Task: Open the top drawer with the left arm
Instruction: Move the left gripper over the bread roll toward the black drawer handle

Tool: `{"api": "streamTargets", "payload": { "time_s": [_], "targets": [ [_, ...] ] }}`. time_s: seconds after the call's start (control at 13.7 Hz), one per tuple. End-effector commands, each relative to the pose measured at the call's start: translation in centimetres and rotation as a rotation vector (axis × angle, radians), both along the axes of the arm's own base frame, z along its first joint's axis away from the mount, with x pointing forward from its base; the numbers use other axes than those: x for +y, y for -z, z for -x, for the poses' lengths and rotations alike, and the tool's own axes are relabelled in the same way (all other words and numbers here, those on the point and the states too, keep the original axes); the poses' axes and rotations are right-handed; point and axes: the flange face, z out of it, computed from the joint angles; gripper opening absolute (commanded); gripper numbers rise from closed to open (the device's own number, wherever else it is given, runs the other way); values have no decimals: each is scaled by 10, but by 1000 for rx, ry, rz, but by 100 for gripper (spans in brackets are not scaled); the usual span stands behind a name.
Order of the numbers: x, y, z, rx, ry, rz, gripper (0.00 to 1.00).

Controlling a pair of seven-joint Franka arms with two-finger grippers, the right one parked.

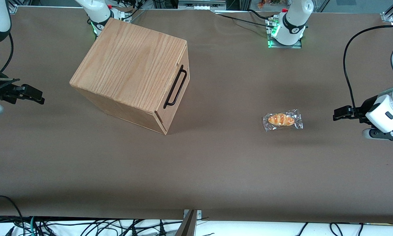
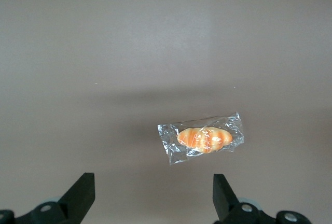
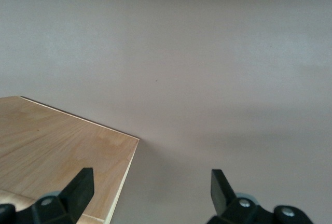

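Here, a big wooden cabinet sits on the brown table, turned at an angle, toward the parked arm's end. The top drawer is in the cabinet's front face, and it is shut. A long thin black handle runs along the drawer front.

Next comes a bare stretch of table, then a small bread roll in a clear wrapper. It lies flat, well apart from the cabinet, between the cabinet and the gripper.

Last, the left arm hangs at the working arm's end of the table. Its gripper is above the table, near the roll but not touching it, and far from the drawer. The jaws are wide apart and hold nothing. In the left wrist view the two black fingers stand with a big gap between them, and the roll lies on the table below.
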Motion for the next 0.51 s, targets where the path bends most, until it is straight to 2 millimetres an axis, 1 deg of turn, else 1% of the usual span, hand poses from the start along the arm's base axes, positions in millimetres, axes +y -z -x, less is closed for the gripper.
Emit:
{"api": "streamTargets", "payload": {
  "time_s": [0.0,0.07,0.22,0.44],
  "targets": [
    [-28,-8,0,-4,32,-6,100],
    [-37,-9,1,-5,19,-9,100],
    [-62,-9,2,-6,8,-12,100],
    [-91,-10,5,-4,35,15,100]
  ]
}}
